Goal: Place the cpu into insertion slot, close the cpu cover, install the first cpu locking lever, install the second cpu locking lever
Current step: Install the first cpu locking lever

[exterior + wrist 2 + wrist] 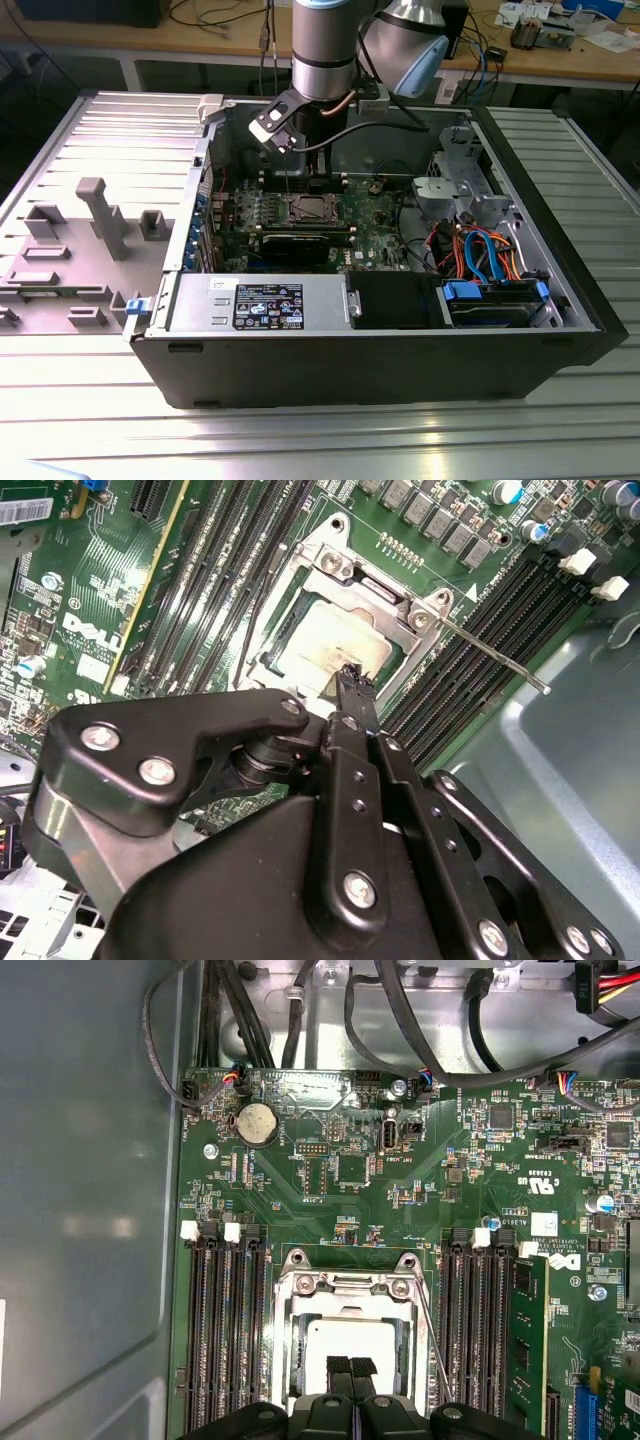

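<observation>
pincer (350,1370) hung pressed together over cpu (350,1338); cover (350,1282) lay shut, lever (495,657) loose, seemingly wanted latching. exterior view: slot (305,208) sat ten o'clock in case (300,370).

The bench (330,445) is a ribbed, silver-grey metal surface. An open black computer case (360,350) lies on its side directly on the bench, below the end effector (303,180), which sits inside the case opening. A flat grey plate (150,265) with raised grey blocks (100,215) also lies on the bench, touching the case, well to the exterior view's left of the end effector.
</observation>
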Robot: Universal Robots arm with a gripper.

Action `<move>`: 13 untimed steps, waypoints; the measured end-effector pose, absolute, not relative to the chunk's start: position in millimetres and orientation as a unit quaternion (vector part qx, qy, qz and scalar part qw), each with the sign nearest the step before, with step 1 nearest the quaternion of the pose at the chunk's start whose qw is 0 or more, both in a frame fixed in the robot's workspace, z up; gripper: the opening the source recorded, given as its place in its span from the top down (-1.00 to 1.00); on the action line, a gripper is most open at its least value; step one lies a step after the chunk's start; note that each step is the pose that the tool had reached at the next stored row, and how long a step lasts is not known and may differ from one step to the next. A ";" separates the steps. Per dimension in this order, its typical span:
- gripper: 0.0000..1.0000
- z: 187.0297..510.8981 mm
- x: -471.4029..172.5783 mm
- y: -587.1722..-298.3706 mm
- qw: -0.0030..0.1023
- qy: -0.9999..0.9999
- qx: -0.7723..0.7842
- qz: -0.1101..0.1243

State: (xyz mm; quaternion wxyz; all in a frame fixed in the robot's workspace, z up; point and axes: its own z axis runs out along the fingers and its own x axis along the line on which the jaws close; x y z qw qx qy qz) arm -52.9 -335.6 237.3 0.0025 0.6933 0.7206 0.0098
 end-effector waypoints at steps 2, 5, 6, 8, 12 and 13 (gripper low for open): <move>0.79 237.3 -52.9 -335.6 0.002 0.721 0.693 0.010; 0.79 239.9 -52.9 -335.6 0.002 0.721 0.693 0.010; 0.79 240.6 -52.9 -335.6 0.002 0.721 0.693 0.010; 0.79 243.7 -52.9 -335.5 0.002 0.721 0.693 0.010; 0.79 253.2 -52.9 -335.6 0.002 0.721 0.693 0.010; 0.79 254.8 -52.9 -335.6 0.002 0.721 0.693 0.010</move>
